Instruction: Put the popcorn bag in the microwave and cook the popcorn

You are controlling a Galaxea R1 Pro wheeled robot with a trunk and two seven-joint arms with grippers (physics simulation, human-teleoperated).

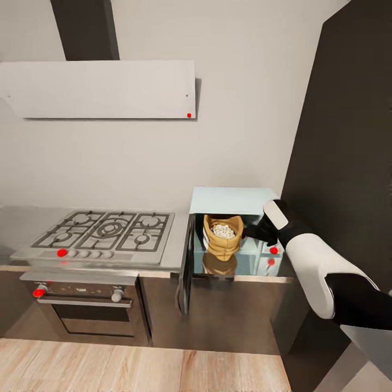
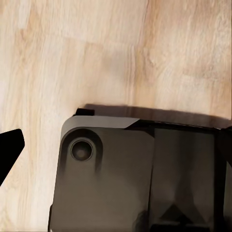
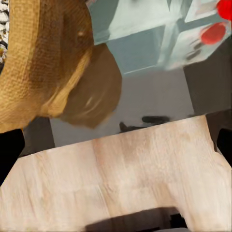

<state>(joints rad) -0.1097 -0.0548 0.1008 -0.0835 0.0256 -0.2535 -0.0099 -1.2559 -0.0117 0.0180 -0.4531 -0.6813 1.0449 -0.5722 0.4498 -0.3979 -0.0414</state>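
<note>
Already the popcorn bag [image 1: 222,238] stands in the mouth of the microwave [image 1: 234,200], whose door [image 1: 185,267] hangs open toward the gas hob [image 1: 103,231]. White puffed popcorn [image 1: 223,231] fills the top of the bag, but that is just how the bag looks; the door still has to be closed and the microwave run. The bag is a tan, coarse-woven, crumpled sack with a rolled rim, upright, and its reflection shows on the glossy grey table [image 1: 256,279] just below it.

Your right arm [image 1: 310,256] reaches in beside the bag, toward the microwave's red-knobbed panel [image 1: 272,256]. The right fingers themselves are hidden behind the wrist in the head view, and the right wrist view shows only dark tips at its edges with the bag [image 3: 43,67] close by, apparently not between them; you cannot tell how wide they stand.

Your left wrist camera looks down at the wooden floor [image 2: 96,58] and a dark part of the robot's own body [image 2: 135,179]; one dark fingertip [image 2: 8,147] shows at the edge, its spread unreadable.
</note>
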